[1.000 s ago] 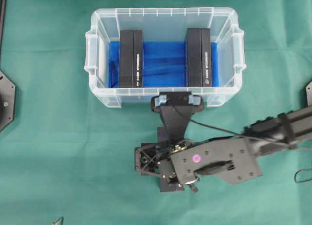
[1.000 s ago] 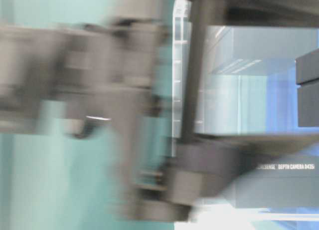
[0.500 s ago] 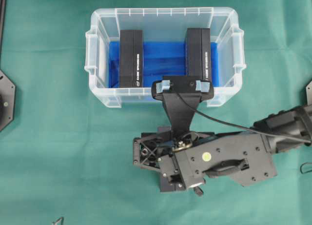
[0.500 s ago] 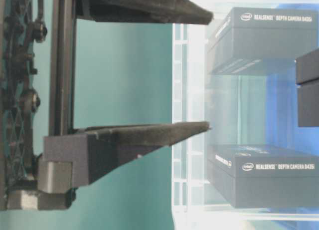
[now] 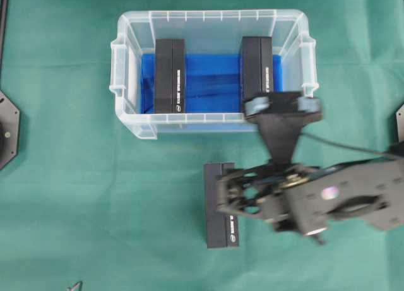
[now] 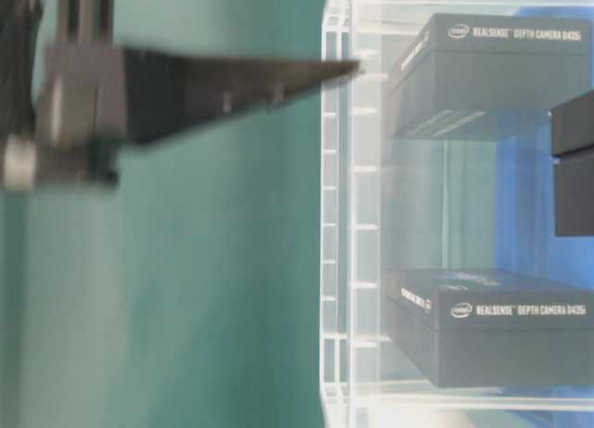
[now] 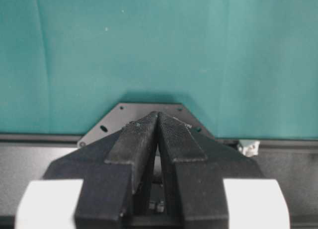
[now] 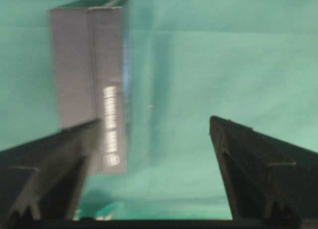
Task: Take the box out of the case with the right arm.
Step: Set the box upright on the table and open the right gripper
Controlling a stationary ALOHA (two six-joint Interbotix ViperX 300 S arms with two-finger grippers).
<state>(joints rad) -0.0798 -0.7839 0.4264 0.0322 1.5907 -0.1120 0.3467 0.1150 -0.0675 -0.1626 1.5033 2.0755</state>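
Note:
The clear case (image 5: 134,124) with a blue bottom stands at the back of the green cloth. Two black boxes stand in it, one on the left (image 5: 170,76) and one on the right (image 5: 257,71). A third black box (image 5: 219,209) lies on the cloth in front of the case, also in the right wrist view as box (image 8: 89,75). My right gripper (image 8: 155,120) is open and empty, just right of that box and not touching it. The right arm (image 5: 334,199) is blurred. My left gripper (image 7: 158,114) is shut on nothing, over the black base plate at the cloth's edge.
A black arm base plate (image 5: 7,130) sits at the left edge of the cloth. In the table-level view one right finger (image 6: 232,75) points at the case wall (image 6: 339,214). A cable (image 5: 341,149) trails from the right wrist camera.
The right arm has swung to the right, off the box on the cloth, which now shows more. Its jaws stayed open. Both boxes in the case have not moved.

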